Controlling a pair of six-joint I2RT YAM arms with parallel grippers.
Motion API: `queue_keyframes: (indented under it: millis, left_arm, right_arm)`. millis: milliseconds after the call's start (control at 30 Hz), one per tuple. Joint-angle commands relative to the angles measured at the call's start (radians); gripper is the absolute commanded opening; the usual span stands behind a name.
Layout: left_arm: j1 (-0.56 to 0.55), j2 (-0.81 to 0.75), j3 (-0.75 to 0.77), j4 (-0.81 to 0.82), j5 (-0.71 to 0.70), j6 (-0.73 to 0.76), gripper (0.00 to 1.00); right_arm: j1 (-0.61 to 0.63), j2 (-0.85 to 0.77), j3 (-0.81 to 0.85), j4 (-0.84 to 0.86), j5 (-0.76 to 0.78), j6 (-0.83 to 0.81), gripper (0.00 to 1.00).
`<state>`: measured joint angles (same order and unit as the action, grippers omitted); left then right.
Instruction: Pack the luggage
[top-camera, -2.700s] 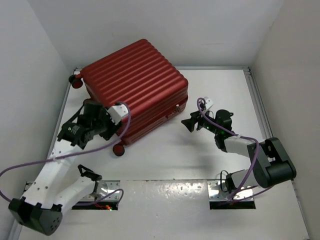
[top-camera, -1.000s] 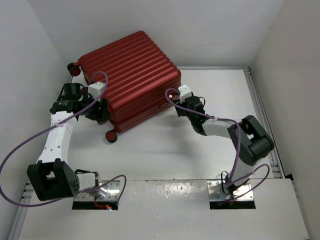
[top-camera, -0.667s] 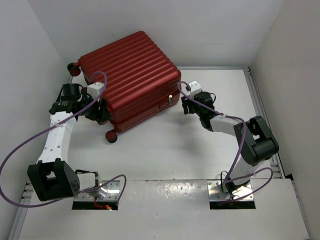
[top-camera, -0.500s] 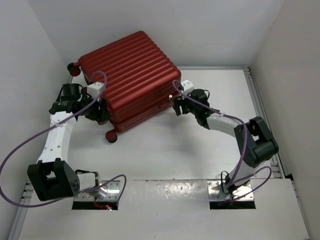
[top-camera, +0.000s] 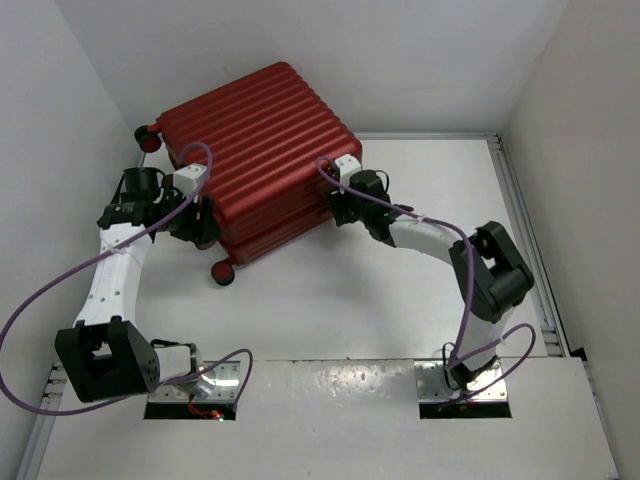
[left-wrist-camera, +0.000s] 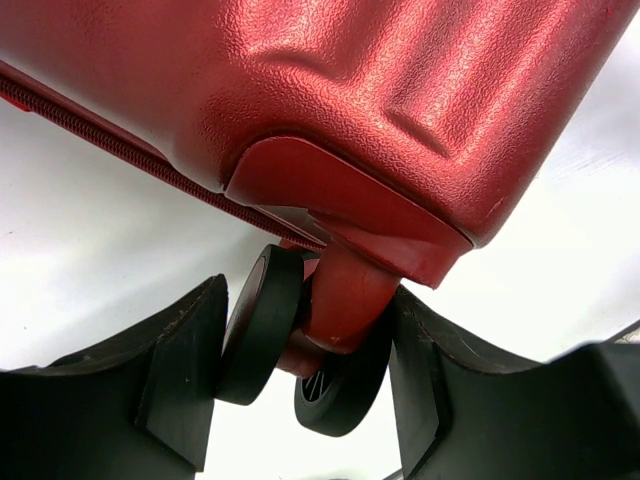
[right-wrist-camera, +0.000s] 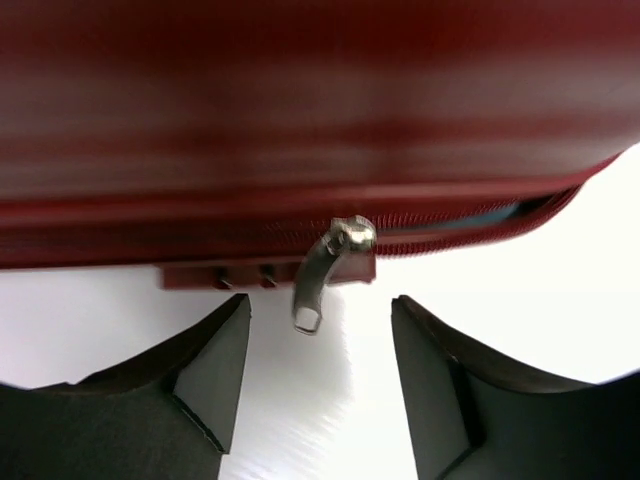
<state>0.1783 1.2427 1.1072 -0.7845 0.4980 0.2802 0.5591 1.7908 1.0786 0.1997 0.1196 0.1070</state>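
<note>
Luggage lies closed at the back-left of the bench, unmoved over the last second, with the left pincer still clamped on its near corner wheel as a brace. Right pincer has swung in from the bench to the luggage's right side and is now closing, about half open, holding nothing, its fingers flanking the zip pull without touching it. Likely means a grab on the pull comes next, since a gap still shows just right of it.

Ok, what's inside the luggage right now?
Only a sliver of grey-blue lining shows through the unzipped gap right of the zipper pull, just ahead of the open right hand. The luggage is otherwise shut, so its contents are hidden.
</note>
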Motion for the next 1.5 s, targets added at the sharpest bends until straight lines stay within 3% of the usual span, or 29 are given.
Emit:
queue_keyframes:
  millis: [0, 533, 633, 833, 867, 967, 1100, 1300, 1467]
  left_arm:
    - [0.067, 0.054, -0.053, 0.096, -0.18, -0.118, 0.0]
    - [0.095, 0.054, -0.072, 0.096, -0.161, -0.099, 0.0]
    - [0.095, 0.054, -0.072, 0.096, -0.161, -0.099, 0.0]
    - [0.104, 0.054, -0.09, 0.096, -0.161, -0.099, 0.0]
    - [0.104, 0.054, -0.09, 0.096, -0.161, -0.099, 0.0]
    - [0.122, 0.054, -0.099, 0.105, -0.161, -0.099, 0.0]
    - [0.122, 0.054, -0.109, 0.105, -0.161, -0.09, 0.0]
    - [0.122, 0.063, -0.109, 0.105, -0.161, -0.099, 0.0]
    - [0.122, 0.063, -0.109, 0.105, -0.161, -0.099, 0.0]
  right_arm:
    - [0.007, 0.03, 0.047, -0.01, 0.066, -0.044, 0.57]
    - [-0.005, 0.039, 0.086, 0.027, 0.054, -0.047, 0.55]
    - [-0.028, 0.029, 0.092, 0.05, 0.084, -0.033, 0.5]
    - [-0.137, -0.007, 0.084, 0.093, 0.127, -0.039, 0.28]
    - [-0.151, -0.01, 0.078, 0.115, 0.129, -0.038, 0.16]
    - [-0.228, -0.013, 0.075, 0.115, 0.124, -0.009, 0.01]
    - [-0.275, -0.042, 0.037, 0.104, 0.048, -0.01, 0.01]
    - [-0.275, -0.103, -0.02, 0.041, -0.228, 0.072, 0.28]
    - [-0.144, -0.111, 0.013, -0.049, -0.203, 0.1, 0.39]
